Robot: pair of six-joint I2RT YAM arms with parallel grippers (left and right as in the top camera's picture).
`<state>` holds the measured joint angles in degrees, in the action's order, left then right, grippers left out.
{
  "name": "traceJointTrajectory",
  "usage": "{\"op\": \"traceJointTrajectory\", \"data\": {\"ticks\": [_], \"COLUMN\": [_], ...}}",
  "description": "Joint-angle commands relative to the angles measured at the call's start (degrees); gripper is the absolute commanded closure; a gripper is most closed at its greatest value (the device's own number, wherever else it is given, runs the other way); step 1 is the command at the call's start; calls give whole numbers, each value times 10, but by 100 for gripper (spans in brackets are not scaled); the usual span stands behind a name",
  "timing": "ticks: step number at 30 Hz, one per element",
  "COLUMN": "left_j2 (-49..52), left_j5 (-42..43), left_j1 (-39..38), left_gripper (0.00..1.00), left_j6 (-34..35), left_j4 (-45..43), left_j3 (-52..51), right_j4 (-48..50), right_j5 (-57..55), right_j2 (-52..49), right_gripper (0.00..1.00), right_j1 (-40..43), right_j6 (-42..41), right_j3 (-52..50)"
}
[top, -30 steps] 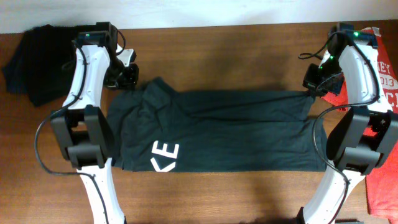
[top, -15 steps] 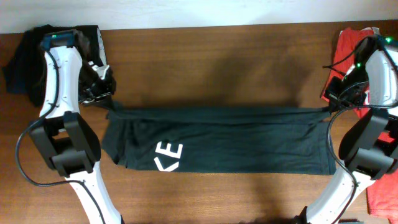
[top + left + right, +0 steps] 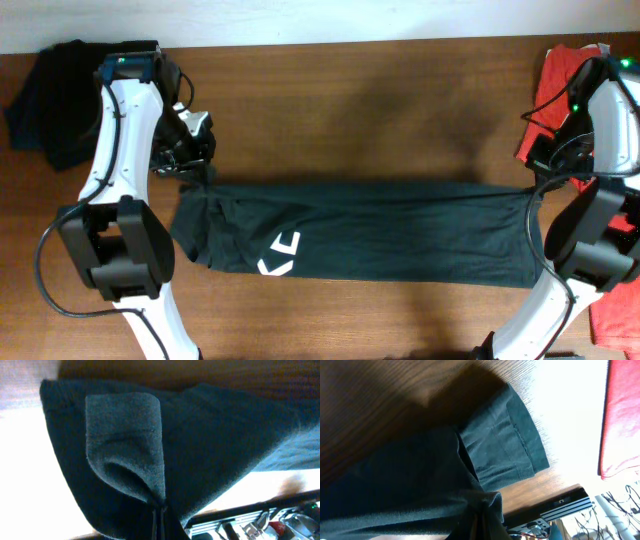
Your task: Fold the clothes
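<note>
The dark green T-shirt (image 3: 380, 225) lies as a long band across the middle of the bench (image 3: 350, 100), doubled lengthwise, w/ its white print (image 3: 278, 253) close to the near edge at the left end. The left gripper (image 3: 197, 168) has its jaws clamped on the far-left corner; in the left wrist view the cloth gathers into one tight pinch at bottom centre. The right gripper (image 3: 541, 176) has its jaws together on the far-right corner in the same way. Its wrist view shows a hemmed flap (image 3: 512, 442), prob. a sleeve, lying flat on the wood just beyond the pinch. The far edge betw. the two corners looks nearly straight and taut. The left end is more bunched, w/ wrinkles around the print.

My judgement of the step: both arms hold the far edge, either to flatten the band or to carry it over for the next fold. To do this well:

- Move both grippers together, same height and same speed, so the edge stays straight and does not twist.
- Hold a light tension along the length. Too much can pull a corner out of a pinch, too little lets the middle sag and crease.
- Smooth the bunched left end first, otherwise the wrinkles get folded in.
- Lay the edge down parallel to the near edge, then open both at once.

A black garment (image 3: 50, 100) lies at the far-left corner and a red garment (image 3: 560, 75) near the right arm. Paths should stay off both.
</note>
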<state>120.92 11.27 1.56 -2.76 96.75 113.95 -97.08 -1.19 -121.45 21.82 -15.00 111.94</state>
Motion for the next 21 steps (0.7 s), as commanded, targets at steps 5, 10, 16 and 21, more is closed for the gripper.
{"op": "traceJointTrajectory", "data": {"ticks": [5,10,16,21], "left_j2": [-16,-16,-16,-16], "left_j5": [-53,-53,-51,-51], "left_j1": [8,14,12,11], "left_gripper": [100,100,100,100], "left_j6": [13,19,33,59], "left_j4": [-1,-4,-9,-10], "left_j3": [-90,-122,-202,-254], "right_j4": [8,65,132,162], "right_j5": [-23,-26,-28,-36], "right_j2": [139,148,147,147], "right_gripper": [96,96,96,96], "right_j1": [4,4,24,83], "right_j6": [-3,-21,-34,-50], "right_j3": [-85,-180,-262,-261]}}
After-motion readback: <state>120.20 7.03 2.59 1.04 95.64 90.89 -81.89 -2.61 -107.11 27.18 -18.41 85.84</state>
